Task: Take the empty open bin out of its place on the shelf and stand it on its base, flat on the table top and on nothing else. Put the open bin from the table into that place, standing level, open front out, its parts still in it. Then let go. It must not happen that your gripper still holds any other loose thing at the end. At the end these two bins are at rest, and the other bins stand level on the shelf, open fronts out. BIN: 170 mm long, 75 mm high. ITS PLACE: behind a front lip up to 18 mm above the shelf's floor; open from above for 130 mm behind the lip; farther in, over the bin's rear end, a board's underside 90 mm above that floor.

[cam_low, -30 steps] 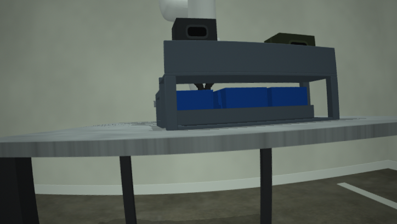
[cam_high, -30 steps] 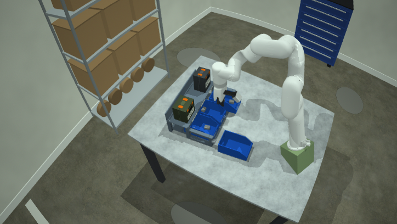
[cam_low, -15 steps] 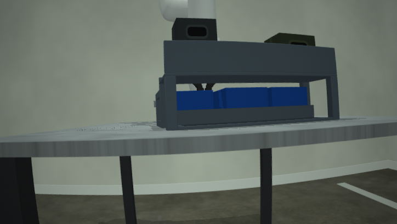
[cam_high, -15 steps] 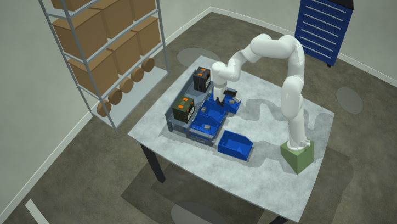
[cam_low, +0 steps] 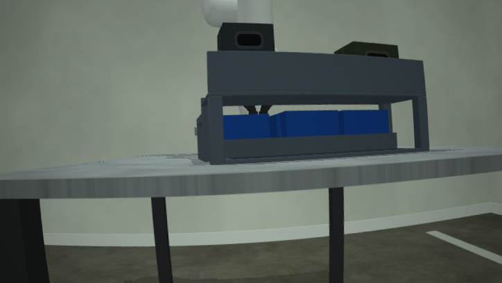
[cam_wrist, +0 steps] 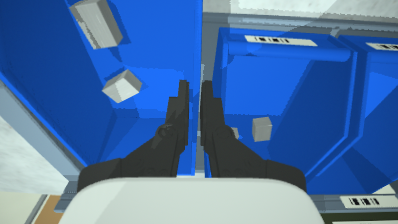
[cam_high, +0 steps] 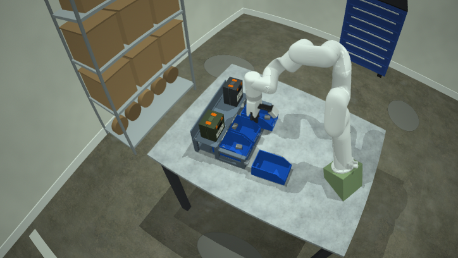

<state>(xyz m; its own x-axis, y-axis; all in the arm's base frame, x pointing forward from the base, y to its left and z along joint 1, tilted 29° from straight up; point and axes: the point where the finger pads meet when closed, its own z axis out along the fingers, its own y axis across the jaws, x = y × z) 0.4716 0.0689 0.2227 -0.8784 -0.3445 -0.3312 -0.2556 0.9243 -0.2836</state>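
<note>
Pale tabletop (cam_high: 320, 205) (cam_low: 245, 181); claw (cam_high: 253, 119) (cam_low: 258, 112) (cam_wrist: 195, 94) nearly closed at blue bin's (cam_high: 268, 124) (cam_low: 245, 126) (cam_wrist: 155, 30) side wall, grip unclear.

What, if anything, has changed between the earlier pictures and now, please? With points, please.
Nothing visibly changed. The gripper (cam_high: 253, 119) (cam_low: 258, 112) (cam_wrist: 195, 94) stays low among the bins, the empty bin (cam_high: 271, 167) stands on the table top, and the two cases stay on the rack.
</note>
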